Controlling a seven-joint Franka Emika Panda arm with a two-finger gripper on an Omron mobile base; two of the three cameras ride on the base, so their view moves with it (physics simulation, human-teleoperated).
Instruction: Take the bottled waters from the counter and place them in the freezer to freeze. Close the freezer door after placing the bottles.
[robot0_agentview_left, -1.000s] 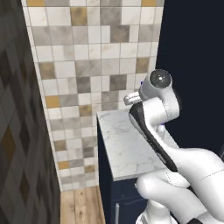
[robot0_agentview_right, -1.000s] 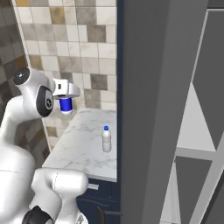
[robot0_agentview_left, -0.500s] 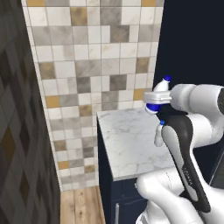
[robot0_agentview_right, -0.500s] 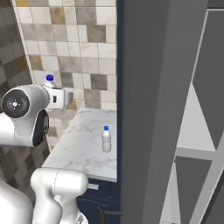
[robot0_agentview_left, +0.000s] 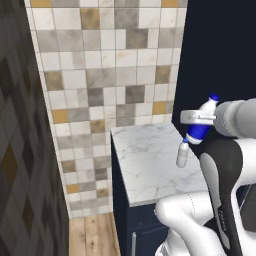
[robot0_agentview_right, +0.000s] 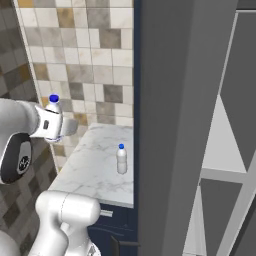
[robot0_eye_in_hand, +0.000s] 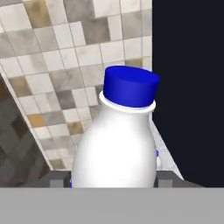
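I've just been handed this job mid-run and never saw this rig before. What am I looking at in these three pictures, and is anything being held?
It is a white robot arm on a driving base in a rendered kitchen. Two pictures come from base cameras behind the arm, left and right; the third looks along the hand. The hand is shut on a white plastic bottle with a blue cap and dark-blue label, lifted and tilted above the white marble counter. A second, plain whitish bottle stands upright on that counter. The tall dark grey freezer stands to the right, shelves showing.
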